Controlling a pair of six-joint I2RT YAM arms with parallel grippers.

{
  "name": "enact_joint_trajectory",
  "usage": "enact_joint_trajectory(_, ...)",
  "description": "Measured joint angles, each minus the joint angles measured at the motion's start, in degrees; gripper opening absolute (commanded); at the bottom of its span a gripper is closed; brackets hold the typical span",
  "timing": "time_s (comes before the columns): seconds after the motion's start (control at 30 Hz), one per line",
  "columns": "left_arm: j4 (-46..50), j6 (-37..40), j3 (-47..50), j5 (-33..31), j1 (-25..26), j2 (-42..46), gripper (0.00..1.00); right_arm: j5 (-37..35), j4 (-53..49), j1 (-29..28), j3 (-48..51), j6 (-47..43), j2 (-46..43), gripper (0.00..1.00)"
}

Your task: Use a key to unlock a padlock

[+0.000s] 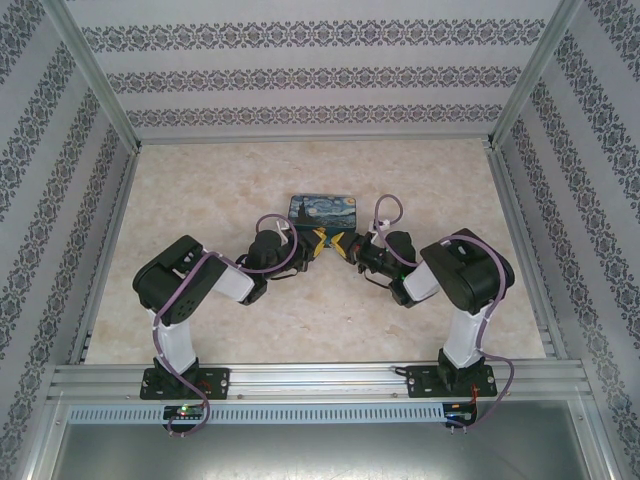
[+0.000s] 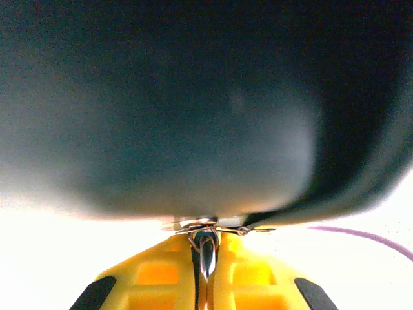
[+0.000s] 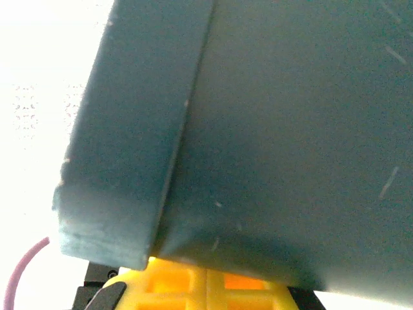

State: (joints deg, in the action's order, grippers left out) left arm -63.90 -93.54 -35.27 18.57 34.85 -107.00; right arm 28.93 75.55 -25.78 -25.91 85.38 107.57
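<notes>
With left gripper [image 2: 206, 248] pinching key [image 2: 206, 259] close before tin [image 2: 193, 116], right gripper [image 3: 206, 279] pressed together near tin and padlock not discernible, expect key slip or twist on any scrape against tin, and misalignment from blind approach.

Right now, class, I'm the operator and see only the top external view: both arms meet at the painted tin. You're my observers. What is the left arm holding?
Observer: The left jaws are shut on a thin silvery metal piece, too blurred to name.
Operator: Anything attached to it?
Observer: A fine wire ring sits at its far end.
Operator: And the right arm?
Observer: The right jaws are shut, close to the tin's dark side wall.
</notes>
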Motion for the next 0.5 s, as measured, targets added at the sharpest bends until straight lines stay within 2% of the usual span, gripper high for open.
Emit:
enact_joint_trajectory(0.27,0.07,0.02,-0.52,-1.03,0.02,-0.42,0.00,-1.03,0.13,-0.11,-0.61,-0.04,0.59,0.00)
enact_joint_trajectory(0.4,0.07,0.13,-0.52,-1.18,0.22,-0.46,0.00,-1.07,-0.02,-0.15,-0.61,-0.35,0.44,0.29)
enact_joint_trajectory(0.5,-0.39,0.63,-0.50,-1.73,0.81,-0.55,0.00,-1.70,-1.70,-0.09,0.46,-1.49,-0.42,0.43)
